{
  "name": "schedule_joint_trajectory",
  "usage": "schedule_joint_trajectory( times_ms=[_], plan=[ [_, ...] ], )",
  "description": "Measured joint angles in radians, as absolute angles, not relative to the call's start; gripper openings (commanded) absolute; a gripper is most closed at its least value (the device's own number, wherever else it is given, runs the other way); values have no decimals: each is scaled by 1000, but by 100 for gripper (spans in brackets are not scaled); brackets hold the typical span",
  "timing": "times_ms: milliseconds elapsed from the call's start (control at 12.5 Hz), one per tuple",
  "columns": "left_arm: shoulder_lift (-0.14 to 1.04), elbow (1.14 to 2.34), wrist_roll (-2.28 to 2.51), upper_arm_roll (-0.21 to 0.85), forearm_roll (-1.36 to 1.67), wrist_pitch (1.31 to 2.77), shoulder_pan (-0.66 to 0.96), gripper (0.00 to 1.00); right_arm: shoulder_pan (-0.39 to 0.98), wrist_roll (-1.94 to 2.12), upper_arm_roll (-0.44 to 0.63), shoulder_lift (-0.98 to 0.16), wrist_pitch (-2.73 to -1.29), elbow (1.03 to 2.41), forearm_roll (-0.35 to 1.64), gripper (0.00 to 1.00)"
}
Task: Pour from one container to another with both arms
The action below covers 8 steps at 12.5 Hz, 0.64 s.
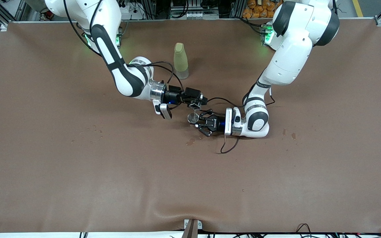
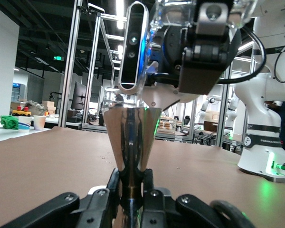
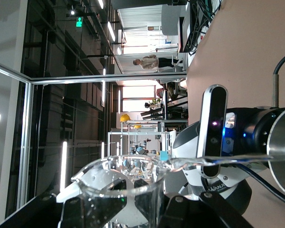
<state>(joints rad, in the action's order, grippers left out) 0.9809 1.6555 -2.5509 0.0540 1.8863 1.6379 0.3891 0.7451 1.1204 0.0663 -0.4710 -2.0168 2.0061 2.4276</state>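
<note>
The left claw (image 1: 201, 125) is held above the tabletop (image 1: 78, 172) near its middle, closed round the waist of the jigger (image 1: 192, 118), which stands upright with its mouth up; the left wrist view shows the fingers (image 2: 104, 199) clamped at the narrow part of the jigger (image 2: 131, 142). The right claw (image 1: 194, 105) hangs just above the jigger's mouth, closed on the cup (image 3: 121, 190), and the right wrist view shows the cup tipped well over with its lip close to the jigger's rim (image 3: 282, 147). So the step in hand appears to be the pour itself; whether liquid is running cannot be told. To do it well the right arm should roll the wrist slowly about the lip, keeping the lip over the middle of the mouth rather than at its edge, since the target is small and a thin stream tends to cling to glass and run down the outside; the left arm should hold the jigger still and plumb, without lifting. Dark spots on the tabletop near the claws suggest spills are a real risk here. The bottle (image 1: 181, 61) stands well apart, farther from the front camera, and plays no part in this step.
</note>
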Motion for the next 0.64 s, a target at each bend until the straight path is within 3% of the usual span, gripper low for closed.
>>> schedule_joint_trajectory(
  times_ms=[639],
  plan=[
    [964, 1679, -2526, 58, 1826, 1608, 355, 0, 745, 1003, 68, -471, -2017, 2006, 2428, 0]
  ],
)
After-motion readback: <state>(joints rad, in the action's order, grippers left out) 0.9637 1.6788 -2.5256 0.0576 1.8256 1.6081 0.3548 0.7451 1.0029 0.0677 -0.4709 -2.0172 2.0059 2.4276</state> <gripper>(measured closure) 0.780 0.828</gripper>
